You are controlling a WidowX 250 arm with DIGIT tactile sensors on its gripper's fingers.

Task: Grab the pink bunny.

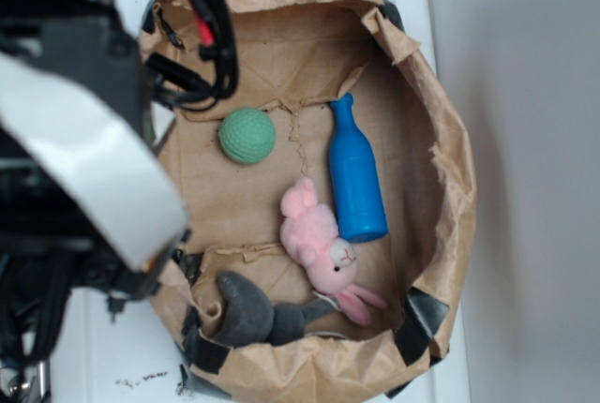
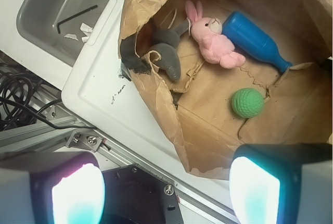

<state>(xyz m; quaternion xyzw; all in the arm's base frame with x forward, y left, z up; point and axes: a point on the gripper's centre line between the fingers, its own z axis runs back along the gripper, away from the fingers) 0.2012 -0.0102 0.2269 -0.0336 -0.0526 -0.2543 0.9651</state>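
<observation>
One pink bunny [image 2: 212, 40] in paper-lined basket [image 1: 450, 234], touching blue bottle [image 2: 258, 41], beside grey plush [image 2: 167, 57]. Likely soft, light, squashy; best pinched mid-body. Gripper [image 2: 166, 193] spread, well short.

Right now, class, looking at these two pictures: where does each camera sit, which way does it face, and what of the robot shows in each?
Exterior: above, looking straight down into the brown paper bag; the robot arm fills the left side.
Wrist: on the arm, outside the bag's rim, looking down and forward into it; both fingers of the open tool frame the bottom edge.
Both show the pink bunny, blue bottle, green ball and grey plush toy.
</observation>
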